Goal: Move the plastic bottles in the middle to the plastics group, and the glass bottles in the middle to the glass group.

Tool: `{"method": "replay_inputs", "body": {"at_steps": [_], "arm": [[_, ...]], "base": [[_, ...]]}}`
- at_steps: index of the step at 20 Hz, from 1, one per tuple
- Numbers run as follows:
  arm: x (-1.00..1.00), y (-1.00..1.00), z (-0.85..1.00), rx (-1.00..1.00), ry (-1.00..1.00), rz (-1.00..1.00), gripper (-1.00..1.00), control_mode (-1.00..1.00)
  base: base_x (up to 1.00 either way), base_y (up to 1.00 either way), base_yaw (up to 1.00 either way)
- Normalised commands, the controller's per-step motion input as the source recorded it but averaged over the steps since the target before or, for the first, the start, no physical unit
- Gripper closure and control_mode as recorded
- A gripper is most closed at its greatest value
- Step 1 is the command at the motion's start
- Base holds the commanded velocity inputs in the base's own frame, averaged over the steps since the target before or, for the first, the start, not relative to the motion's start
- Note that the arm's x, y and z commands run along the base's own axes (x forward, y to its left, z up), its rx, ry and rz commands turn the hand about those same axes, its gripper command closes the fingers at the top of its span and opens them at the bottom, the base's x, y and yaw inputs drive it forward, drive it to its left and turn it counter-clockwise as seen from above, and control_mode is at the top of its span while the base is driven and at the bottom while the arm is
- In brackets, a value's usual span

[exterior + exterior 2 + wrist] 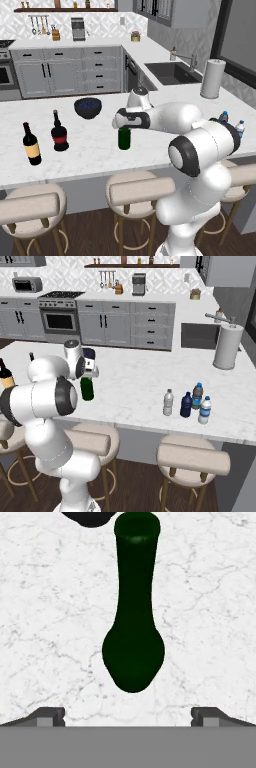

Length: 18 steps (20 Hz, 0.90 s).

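Note:
The tall dark green glass bottle (124, 139) (87, 389) (133, 637) stands upright mid-counter, its neck hidden behind my hand in the base views. My gripper (129, 717) hovers just over it, open, fingertips (50, 716) spread wide with nothing between them. The glass group stands at the left: a yellow-labelled bottle (31, 145) and a round red-labelled one (59, 132). At the right, a clear greyish bottle (168, 402) and a dark blue bottle (186, 405) stand beside the blue-capped plastics group (204, 410) (198, 395).
A dark bowl (88, 107) (90, 517) sits just behind the green bottle. A paper towel roll (212, 78) (228, 347) stands by the sink (172, 72). Stools (132, 187) line the counter's near edge. Bare marble lies between the green bottle and the glass group.

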Motion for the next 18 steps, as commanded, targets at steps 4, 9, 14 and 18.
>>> {"method": "replay_inputs", "body": {"at_steps": [4,9,14,18], "arm": [[0.16,0.04,0.00,0.00,-0.02,0.00,-1.00,-1.00],[0.33,0.00,0.00,0.00,0.00,0.00,-1.00,-1.00],[0.24,0.00,0.00,0.00,0.00,0.00,-1.00,-1.00],[0.02,0.00,-0.12,0.00,0.01,0.00,-1.00,-1.00]], "base": [[0.00,0.00,0.00],[0.00,0.00,0.00],[0.00,0.00,0.00],[0.00,0.00,0.00]]}}
